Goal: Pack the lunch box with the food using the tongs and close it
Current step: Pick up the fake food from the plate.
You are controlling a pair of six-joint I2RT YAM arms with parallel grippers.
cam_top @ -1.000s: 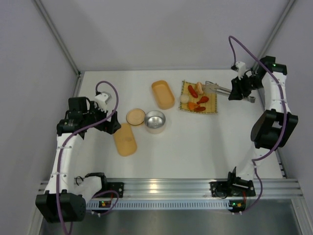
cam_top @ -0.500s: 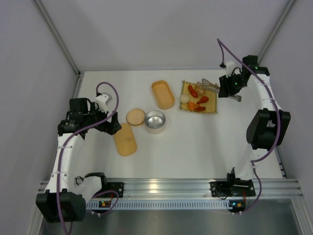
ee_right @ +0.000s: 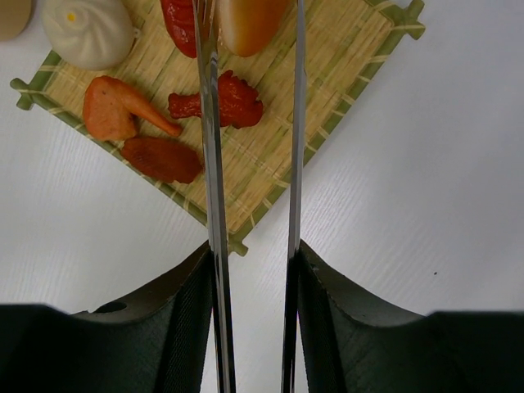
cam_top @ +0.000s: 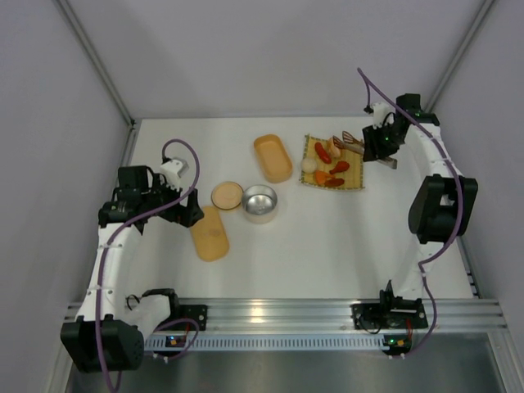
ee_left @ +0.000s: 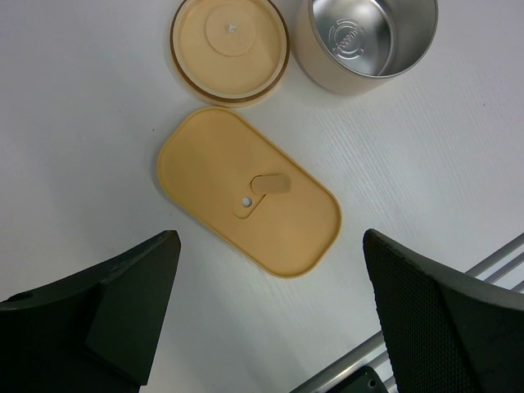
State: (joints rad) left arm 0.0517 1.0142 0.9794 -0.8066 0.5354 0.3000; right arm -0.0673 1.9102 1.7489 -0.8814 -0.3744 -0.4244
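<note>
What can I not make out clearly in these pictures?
- Right wrist view: the tongs run past the top edge, hiding their tips; the tan piece between them is cut off too.
- Top view: the tips over the yellow mat are too small to show a pinch.

Left arm: you've got it folded at the elbow, forearm angled inward, wrist camera facing down. Left gripper (cam_top: 193,213) jaws spread wide. Right arm: reached far forward, wrist turned inward. Right gripper (ee_right: 252,282) half-closed, fingers (ee_right: 184,319) clamping both blades of the tongs (ee_right: 212,164).
</note>
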